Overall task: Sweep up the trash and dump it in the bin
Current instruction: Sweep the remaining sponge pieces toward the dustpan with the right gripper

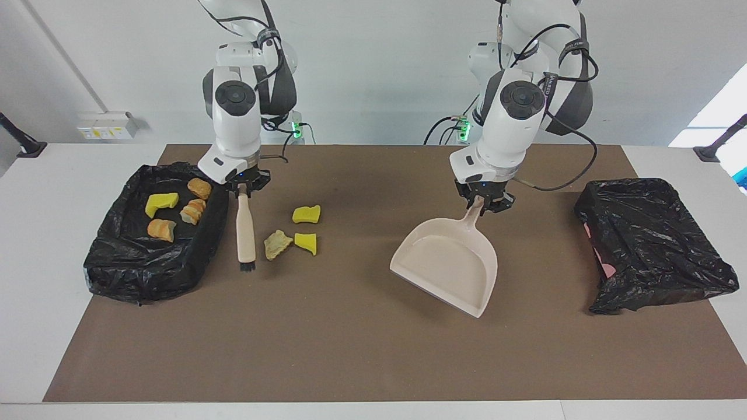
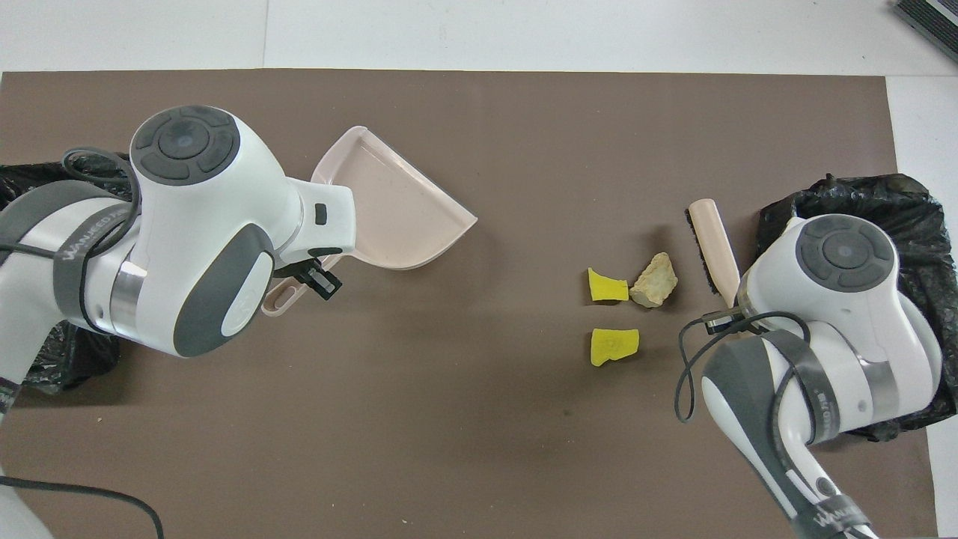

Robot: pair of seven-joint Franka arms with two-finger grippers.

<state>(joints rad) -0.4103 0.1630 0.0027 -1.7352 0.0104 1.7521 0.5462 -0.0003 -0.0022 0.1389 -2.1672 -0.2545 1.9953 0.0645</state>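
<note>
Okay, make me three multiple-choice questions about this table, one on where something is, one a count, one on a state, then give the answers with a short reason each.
1. Where is the brush?
A. between the trash-filled bin and the loose scraps
B. inside the dustpan
C. on the crumpled black bag

2. How many scraps lie loose on the brown mat?
A. one
B. three
C. five

3. What is the dustpan holding?
A. two sponge chunks
B. the brush
C. nothing

Answers:
1 A: the brush hangs from the right pincer, between the trash-filled bin and the scraps.
2 B: two yellow chunks and one pale lump lie on the mat; four more pieces lie in the bin.
3 C: its tray shows bare, held by the handle in the left pincer.
</note>
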